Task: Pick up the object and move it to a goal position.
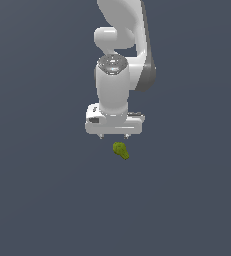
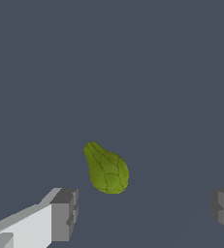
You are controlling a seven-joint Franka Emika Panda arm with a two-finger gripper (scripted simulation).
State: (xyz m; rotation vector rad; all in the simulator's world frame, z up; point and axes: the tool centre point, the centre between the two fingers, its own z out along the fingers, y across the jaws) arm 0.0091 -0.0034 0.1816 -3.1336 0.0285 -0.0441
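One olive-green lumpy object (image 1: 120, 150) (image 2: 106, 168) on the plain grey floor (image 1: 42, 200), one white arm pointing straight down above it, gripper (image 1: 114, 135) (image 2: 142, 213) spread wide, holding nothing

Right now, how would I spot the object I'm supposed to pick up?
Find the white arm; its gripper hangs open, fingers spread wide. Just below it, in the exterior view, lies the object, untouched. It is a small lumpy olive-green pear shape, the only coloured thing on the plain grey floor.
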